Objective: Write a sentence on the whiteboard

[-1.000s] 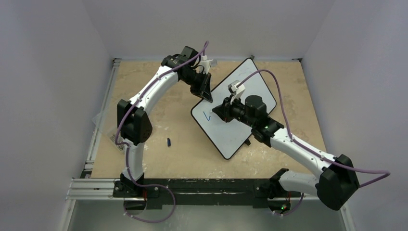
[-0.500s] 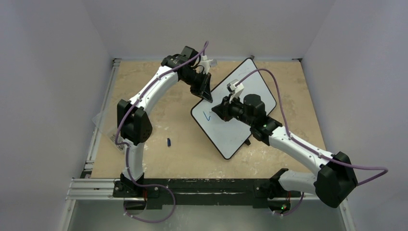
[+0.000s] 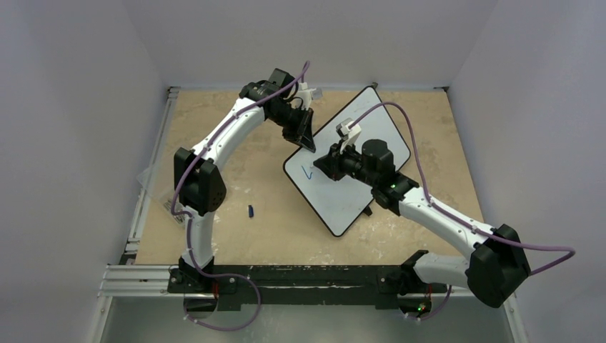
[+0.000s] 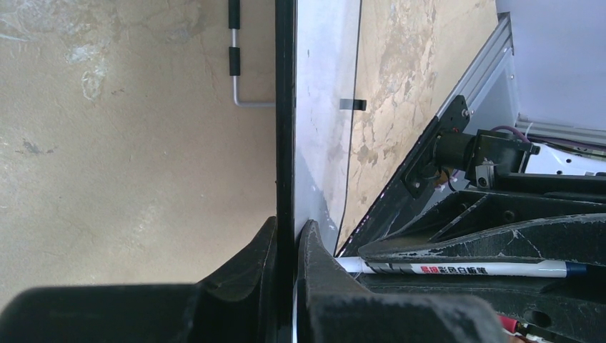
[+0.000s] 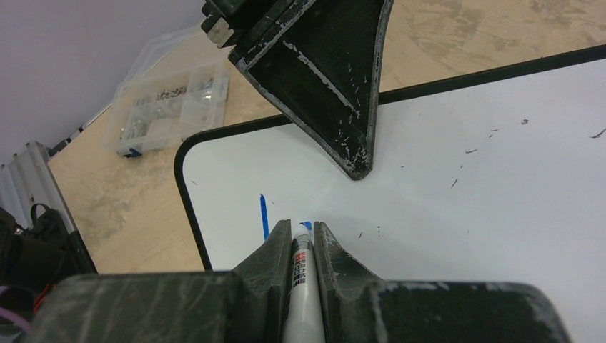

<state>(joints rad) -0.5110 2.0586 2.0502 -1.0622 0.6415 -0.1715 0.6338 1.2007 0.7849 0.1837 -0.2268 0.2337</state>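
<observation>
- A small blue cap (image 3: 251, 211) lies on the surface (image 3: 286, 239), left of centre.
- The left hand (image 4: 287, 239) is clamped on the thin black rim of the whiteboard (image 3: 334, 204).
- The whiteboard is held slantwise above the surface, right of centre.
- The sentence (image 5: 263, 214) is only a short blue mark near the board's left corner.
- The right hand (image 5: 301, 232) is clamped on a marker (image 5: 299, 271), its tip at the board just beside that mark.
</observation>
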